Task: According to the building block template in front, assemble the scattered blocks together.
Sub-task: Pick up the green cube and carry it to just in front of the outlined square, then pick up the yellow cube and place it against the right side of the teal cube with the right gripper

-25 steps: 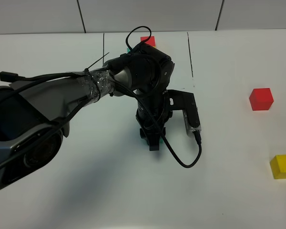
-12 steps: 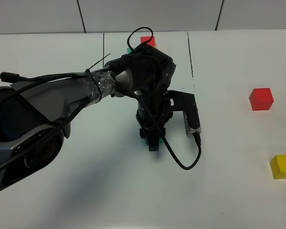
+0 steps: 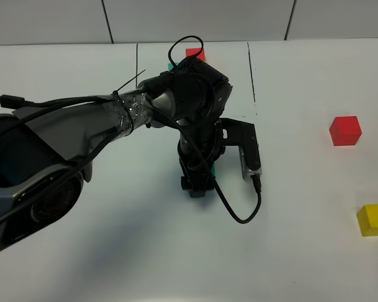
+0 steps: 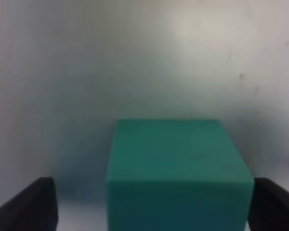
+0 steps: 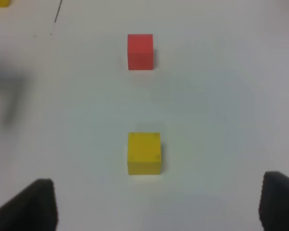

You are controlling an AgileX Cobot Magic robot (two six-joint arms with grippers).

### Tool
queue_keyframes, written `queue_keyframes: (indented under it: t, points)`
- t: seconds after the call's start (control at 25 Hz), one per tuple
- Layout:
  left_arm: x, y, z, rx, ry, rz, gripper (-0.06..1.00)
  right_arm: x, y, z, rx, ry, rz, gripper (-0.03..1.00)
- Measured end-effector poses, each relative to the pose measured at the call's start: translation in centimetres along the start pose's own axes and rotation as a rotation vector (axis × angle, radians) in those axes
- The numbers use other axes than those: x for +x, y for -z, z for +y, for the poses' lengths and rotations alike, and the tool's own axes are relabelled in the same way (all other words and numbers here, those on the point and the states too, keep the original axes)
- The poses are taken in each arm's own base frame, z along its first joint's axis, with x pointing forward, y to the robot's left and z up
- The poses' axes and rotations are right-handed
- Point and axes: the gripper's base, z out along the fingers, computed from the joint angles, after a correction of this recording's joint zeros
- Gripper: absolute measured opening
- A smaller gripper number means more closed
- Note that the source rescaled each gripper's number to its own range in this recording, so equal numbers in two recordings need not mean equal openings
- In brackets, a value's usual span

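The teal cube rests on the white table between the fingers of my left gripper, which is open with a gap on only one side of the cube. In the exterior high view, the left gripper points down at mid-table and hides nearly all of the teal cube. The red cube and yellow cube lie apart at the right. My right gripper is open and empty, short of the yellow cube, with the red cube beyond. The template at the back is mostly hidden by the left arm.
Thin black lines are drawn on the white table around the template. The left arm and its cable cross the table's left and middle.
My left gripper has opened and let go of the teal cube, which now rests on the table. The gripper has shifted slightly. The right gripper and the other cubes have not moved.
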Motion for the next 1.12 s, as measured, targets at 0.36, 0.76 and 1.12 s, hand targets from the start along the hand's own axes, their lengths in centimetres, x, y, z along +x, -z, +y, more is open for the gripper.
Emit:
queue_keyframes:
  t: [0.36,0.76,1.12]
  points:
    - [0.8,3.5,-0.6,0.017,0.034,0.002,1.0,0.0,0.0,0.0,0.001,0.0,0.0,0.73]
    - [2.6,8.9,-0.2,-0.064,0.2,-0.075,1.0,0.0,0.0,0.0,0.001,0.0,0.0,0.73]
    - [9.3,11.8,3.7,-0.094,0.534,-0.14,0.99,0.0,0.0,0.0,0.001,0.0,0.0,0.73]
